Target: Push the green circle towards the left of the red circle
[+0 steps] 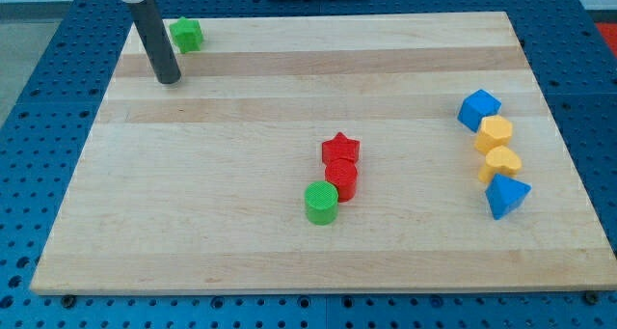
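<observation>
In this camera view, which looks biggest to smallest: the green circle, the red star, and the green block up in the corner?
1. Green circle, largest as seen.
2. Red star, slightly smaller, though close enough that I would not insist.
3. Green block, smallest; it sits farthest toward the view's top, so distance from the camera may shrink it.

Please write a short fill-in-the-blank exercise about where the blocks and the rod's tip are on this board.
1. The green circle touches the ____ circle.
2. My tip is near the view's top ____ corner, beside another green block.
3. The red star lies just ____ the red circle in the view.
4. Two ____ blocks sit between the two blue blocks.

Missing words: red; left; above; yellow
</observation>
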